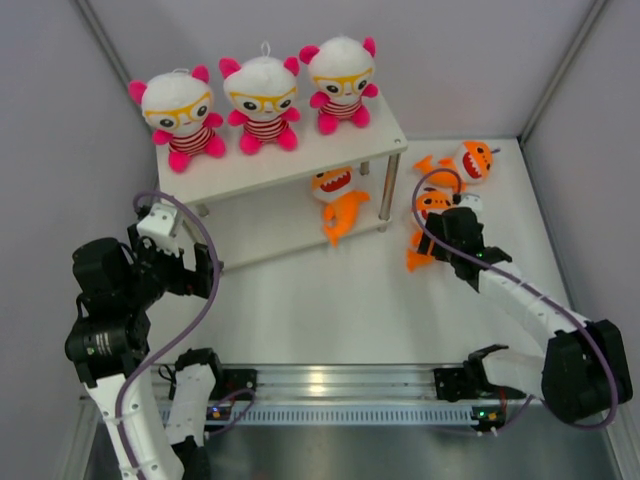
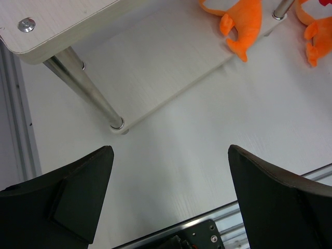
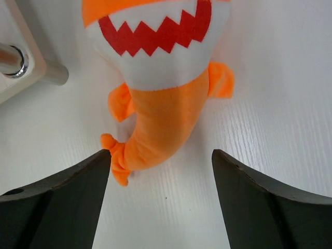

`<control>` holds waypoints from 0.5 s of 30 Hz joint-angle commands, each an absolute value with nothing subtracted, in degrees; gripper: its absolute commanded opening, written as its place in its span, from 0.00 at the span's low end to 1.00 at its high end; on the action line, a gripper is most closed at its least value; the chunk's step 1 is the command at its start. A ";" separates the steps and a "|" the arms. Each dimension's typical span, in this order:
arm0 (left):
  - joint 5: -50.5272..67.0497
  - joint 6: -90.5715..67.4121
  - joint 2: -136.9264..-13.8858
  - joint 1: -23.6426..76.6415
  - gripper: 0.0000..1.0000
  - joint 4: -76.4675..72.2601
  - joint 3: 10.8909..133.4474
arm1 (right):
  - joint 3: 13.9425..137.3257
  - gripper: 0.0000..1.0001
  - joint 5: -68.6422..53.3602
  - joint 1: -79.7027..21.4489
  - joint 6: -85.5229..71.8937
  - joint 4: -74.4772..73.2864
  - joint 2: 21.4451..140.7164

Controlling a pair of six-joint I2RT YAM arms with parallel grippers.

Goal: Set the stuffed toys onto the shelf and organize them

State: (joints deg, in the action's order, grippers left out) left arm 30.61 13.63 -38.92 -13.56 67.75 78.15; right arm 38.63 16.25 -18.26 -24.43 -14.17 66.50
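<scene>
Fuzzy orange plush shark (image 3: pixel 161 104), glossy chrome shelf leg (image 2: pixel 83 85), matt white wood-grain shelf (image 2: pixel 155 67)

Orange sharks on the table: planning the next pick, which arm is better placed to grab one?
Right. The right end effector hovers open over a shark; the left end effector is by the shelf's near left leg.

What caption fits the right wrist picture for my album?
Open right pincer above an orange shark lying on the white table.
</scene>
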 commanded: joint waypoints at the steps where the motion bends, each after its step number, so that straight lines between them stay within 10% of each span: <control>1: 31.12 14.06 -39.29 -13.45 0.98 66.97 80.07 | 39.81 0.80 17.31 -18.98 -23.90 -12.39 69.07; 8: 30.85 14.24 -39.20 -13.36 0.98 67.50 80.51 | 43.33 0.78 21.97 -18.98 -28.04 -12.23 81.28; 11: 30.76 14.33 -39.20 -13.36 0.98 67.50 80.42 | 43.07 0.58 22.76 -18.98 -27.95 -9.76 82.35; 15: 30.67 14.33 -39.02 -13.36 0.98 67.59 80.51 | 41.84 0.09 23.38 -18.98 -27.77 -10.19 79.73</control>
State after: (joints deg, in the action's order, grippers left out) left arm 30.57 13.65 -38.89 -13.56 67.79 78.76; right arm 40.97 20.38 -18.39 -27.29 -11.57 81.89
